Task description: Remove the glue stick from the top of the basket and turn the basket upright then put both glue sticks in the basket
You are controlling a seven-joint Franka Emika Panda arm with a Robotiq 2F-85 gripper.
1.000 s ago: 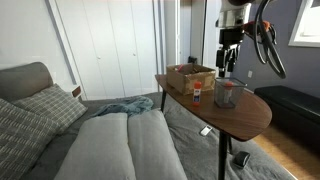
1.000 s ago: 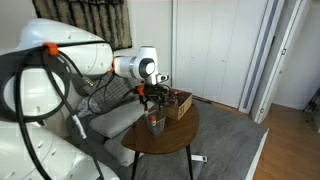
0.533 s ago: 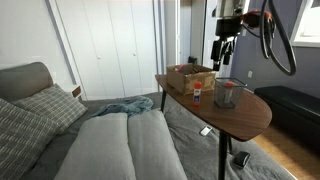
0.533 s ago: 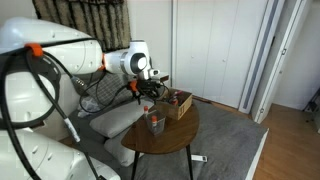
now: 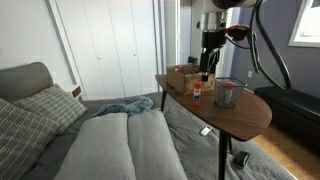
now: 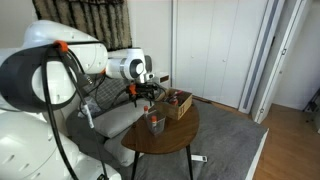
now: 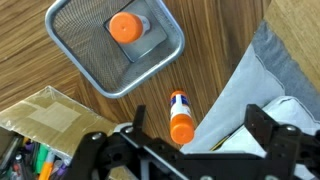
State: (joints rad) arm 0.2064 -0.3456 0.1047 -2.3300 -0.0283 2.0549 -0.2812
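On the wooden tabletop (image 7: pixel 40 75), the mesh basket (image 7: pixel 115 42) is standing upright, mouth up, near the middle; it is also showing in an exterior view (image 5: pixel 227 94). 1 glue stick (image 7: pixel 125 27) is already sitting inside it, orange cap up.

The loose glue stick (image 7: pixel 180 118) is standing on end right at the table edge nearest the sofa (image 5: pixel 130 140), between the basket and the cardboard box (image 7: pixel 40 120). An exterior view (image 5: pixel 197 95) is showing it upright just in front of the box.

The gripper (image 7: pixel 198 128) is hanging above that loose stick with fingers spread wide and nothing between them. In both exterior views (image 5: pixel 207 70) (image 6: pixel 140 97) it is sitting well above the table, over the box-side end.

Handling, my read:
- The stick is looking like a light, stiff plastic tube, smooth and round. It is likely to tip at a nudge and then roll, and the edge is right there.
- I'm suggesting pinching it across the barrel at mid-height, coming straight down, with both fingers closing evenly. The cap end is looking like a poorer hold, since it could pop off.
- The basket is thin wire, probably very light, so it is going to skid or topple if bumped. Releasing from just above the rim is looking safest.
- 1 of 2 sticks is in, so roughly the last pick is pending.
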